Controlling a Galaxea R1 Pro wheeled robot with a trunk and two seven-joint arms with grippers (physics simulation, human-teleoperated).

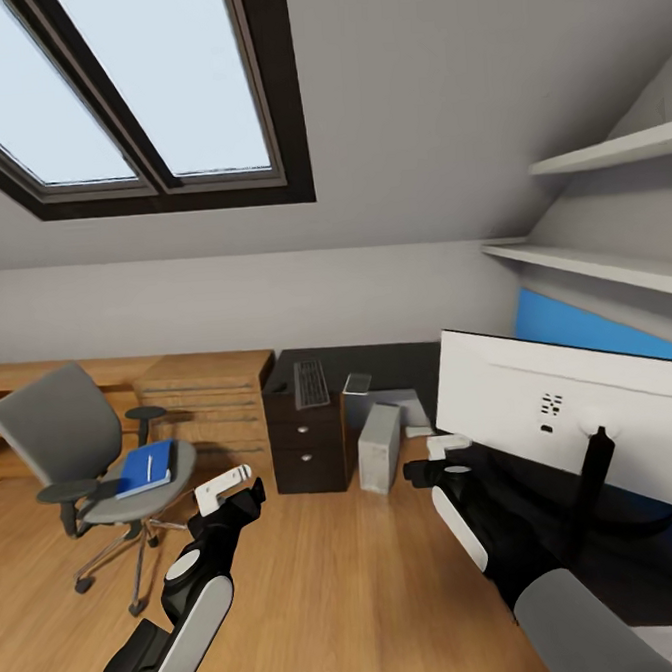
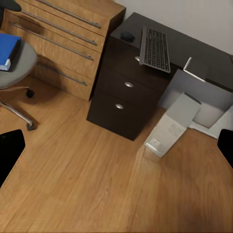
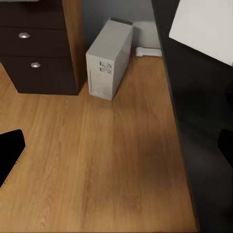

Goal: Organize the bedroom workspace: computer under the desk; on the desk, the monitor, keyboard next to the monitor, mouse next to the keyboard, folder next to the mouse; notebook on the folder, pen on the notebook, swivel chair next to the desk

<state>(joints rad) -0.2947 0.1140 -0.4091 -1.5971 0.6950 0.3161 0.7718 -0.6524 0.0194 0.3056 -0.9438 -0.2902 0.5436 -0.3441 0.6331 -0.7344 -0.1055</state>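
Head view: your left gripper [image 1: 229, 489], spread and empty, faces the floor to the right of the folder [image 1: 146, 467] on the swivel chair [image 1: 78, 444], lower left. Left wrist: keyboard [image 2: 155, 48] tops the desk [image 2: 194, 48]. Right wrist: computer [image 3: 108, 58] upper centre; right claw apparently released.

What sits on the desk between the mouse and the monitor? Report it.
The keyboard lies between them on the desk: the mouse is beside it in the left wrist view, and the monitor stands farther right in the head view.
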